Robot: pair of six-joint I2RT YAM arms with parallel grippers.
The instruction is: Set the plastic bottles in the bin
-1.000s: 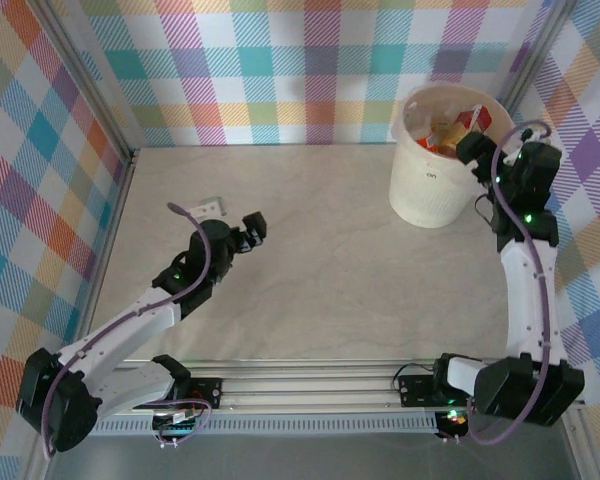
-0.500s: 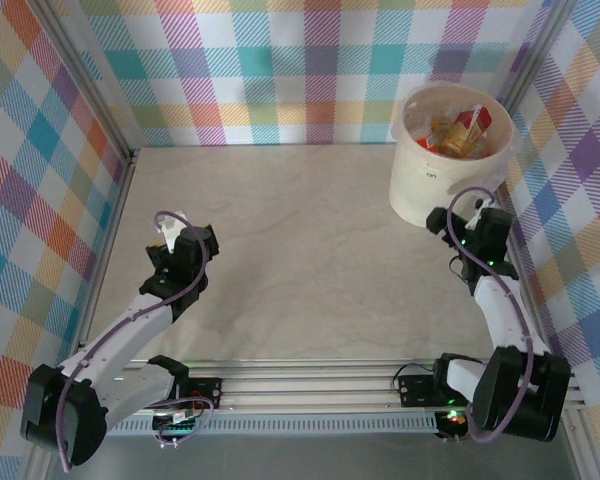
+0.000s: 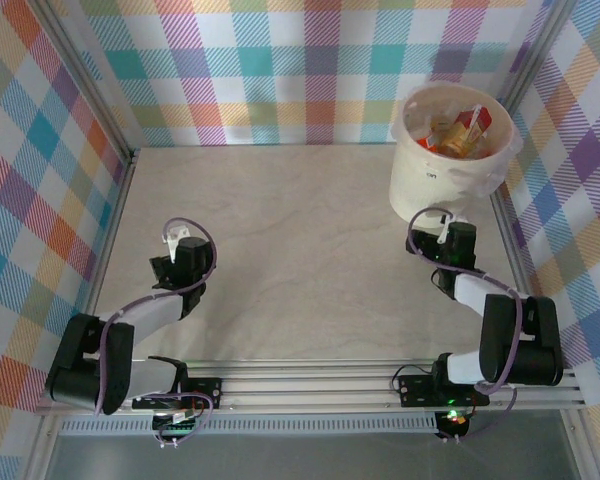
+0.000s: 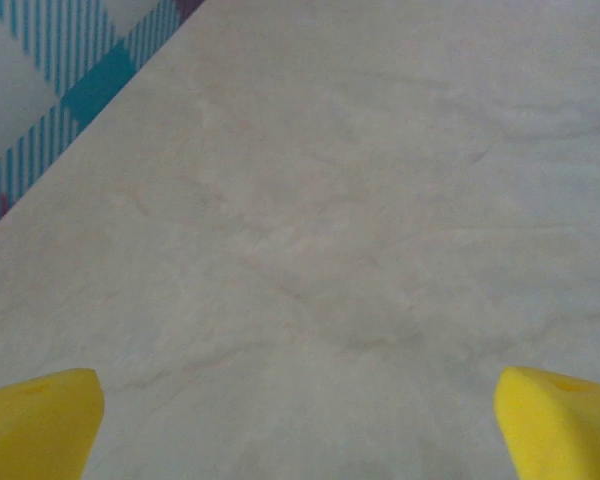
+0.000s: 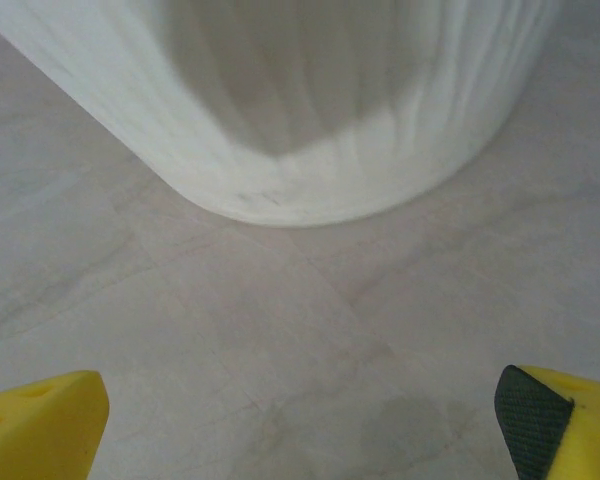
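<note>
Both arms folded low on the pale, marble-veined counter (image 3: 310, 230)
Left pincer (image 4: 300, 428) spread wide, holding nothing, near the plaid side wall (image 3: 40, 190); right pincer (image 5: 300, 428) equally wide, facing the ribbed cream bin (image 5: 310, 100) in the far right corner, plastic bottles (image 3: 458, 135) heaped inside; smooth counter lies open between the arms

At lower left, the left arm (image 3: 145, 315) is sitting folded; at lower right, the right arm (image 3: 480, 292) likewise. The left gripper (image 4: 300, 425) and right gripper (image 5: 300, 425) are gaping wide, holding nothing.
</note>
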